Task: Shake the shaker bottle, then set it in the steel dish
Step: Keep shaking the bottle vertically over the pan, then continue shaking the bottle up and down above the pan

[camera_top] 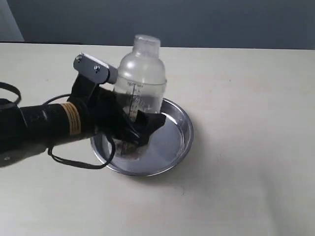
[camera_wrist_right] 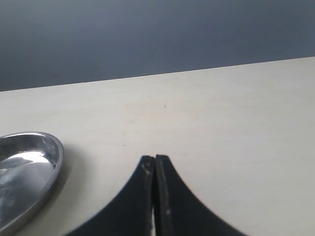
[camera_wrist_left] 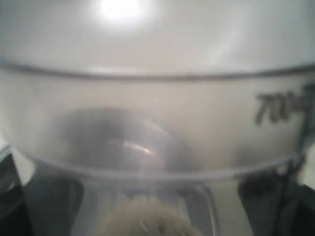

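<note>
The clear shaker bottle (camera_top: 141, 73) is held upright over the left part of the steel dish (camera_top: 182, 132). Whether its base touches the pan I cannot tell. My left gripper (camera_top: 140, 125) reaches in from the left and is shut on the bottle's lower body. In the left wrist view the bottle (camera_wrist_left: 157, 98) fills the frame, with pale grains low inside it and dark fingers (camera_wrist_left: 290, 206) at both sides. My right gripper (camera_wrist_right: 155, 158) is shut on nothing above the bare table, with the dish (camera_wrist_right: 24, 162) off to one side of it.
The pale table (camera_top: 246, 98) stretches to the right of the dish and in front of it. A dark wall (camera_top: 197, 19) runs behind the table's far edge. A black cable (camera_top: 74, 160) loops under the left arm beside the dish.
</note>
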Action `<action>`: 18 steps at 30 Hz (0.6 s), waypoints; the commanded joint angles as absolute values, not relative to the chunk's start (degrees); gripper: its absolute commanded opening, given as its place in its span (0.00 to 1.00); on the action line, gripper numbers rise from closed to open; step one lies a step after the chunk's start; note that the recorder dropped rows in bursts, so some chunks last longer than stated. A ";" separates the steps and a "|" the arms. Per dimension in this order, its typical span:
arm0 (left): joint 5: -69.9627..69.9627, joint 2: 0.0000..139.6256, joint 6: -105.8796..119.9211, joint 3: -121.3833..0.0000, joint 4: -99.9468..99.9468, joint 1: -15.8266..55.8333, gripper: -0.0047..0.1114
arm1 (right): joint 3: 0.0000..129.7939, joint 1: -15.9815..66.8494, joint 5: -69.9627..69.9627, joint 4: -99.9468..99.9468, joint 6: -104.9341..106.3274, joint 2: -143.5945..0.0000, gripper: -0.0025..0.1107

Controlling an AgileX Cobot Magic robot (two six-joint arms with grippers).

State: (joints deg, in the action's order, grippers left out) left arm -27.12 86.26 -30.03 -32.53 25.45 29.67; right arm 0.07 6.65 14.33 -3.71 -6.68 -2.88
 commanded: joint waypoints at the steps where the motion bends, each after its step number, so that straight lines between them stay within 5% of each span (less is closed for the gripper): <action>1: -26.17 80.86 -9.42 -37.70 4.05 25.98 0.04 | 0.00 6.77 13.58 -3.48 -6.68 -3.10 0.01; 3: -26.00 81.60 -5.95 -37.70 -7.58 23.98 0.04 | 0.00 6.77 13.43 -3.48 -6.68 -3.10 0.01; 6: -21.03 80.66 -17.32 -37.70 19.18 31.18 0.04 | 0.00 6.77 13.43 -3.48 -6.68 -3.10 0.01; 9: -24.55 86.17 -6.40 -37.80 -17.19 25.51 0.04 | 0.00 6.77 13.53 -3.48 -6.68 -3.10 0.01; 11: -16.40 84.03 -13.89 -37.67 15.90 32.51 0.04 | 0.00 6.77 13.53 -3.48 -6.68 -3.10 0.01; 15: -21.49 86.63 -10.56 -37.32 -13.55 25.93 0.04 | 0.00 6.77 13.53 -3.38 -6.68 -3.10 0.01; 18: -14.20 83.13 -15.01 -37.63 12.48 32.98 0.04 | 0.00 6.77 13.53 -3.38 -6.68 -3.10 0.01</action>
State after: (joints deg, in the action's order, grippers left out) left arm -14.54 85.48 -13.19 -37.19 1.76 28.80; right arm 0.07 6.65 14.23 -3.71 -6.68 -2.88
